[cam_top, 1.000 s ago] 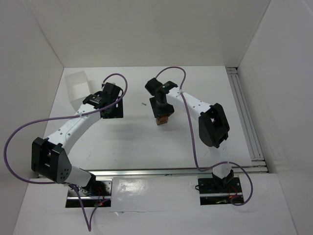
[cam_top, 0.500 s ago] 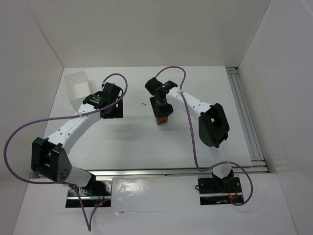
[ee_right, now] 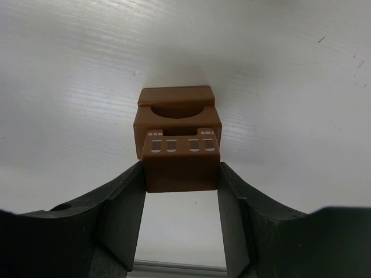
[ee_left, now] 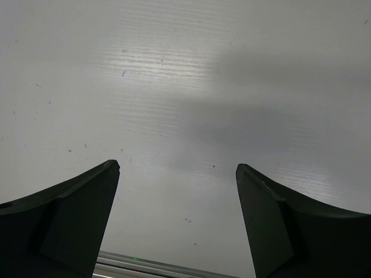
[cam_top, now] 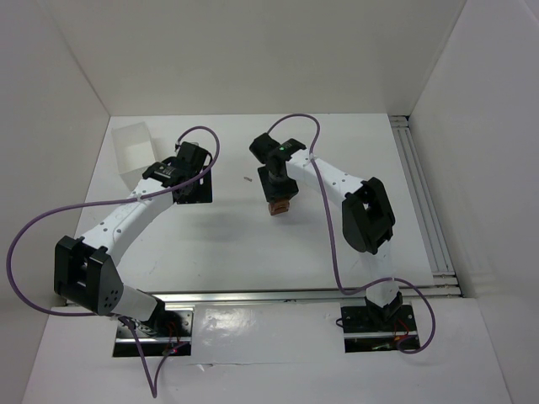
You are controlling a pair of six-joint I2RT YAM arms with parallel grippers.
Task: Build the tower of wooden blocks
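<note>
The left tool (ee_left: 177, 169) hangs with its jaws wide apart over the white bench (ee_left: 174, 69), at 4 o'clock of the translucent white plastic tray (cam_top: 135, 151), and holds nothing. The small reddish-brown wooden block (ee_right: 179, 156) lies well apart at its 3 o'clock, mid-bench, so the right arm is the nearer. The right tool (ee_right: 181, 168) pinches it narrowly, one finger on each side face. At the block's 12 o'clock in the wrist view, touching it, sits a second reddish-brown piece with an arched hollow (ee_right: 175, 107). Whether one rests on the other I cannot tell.
</note>
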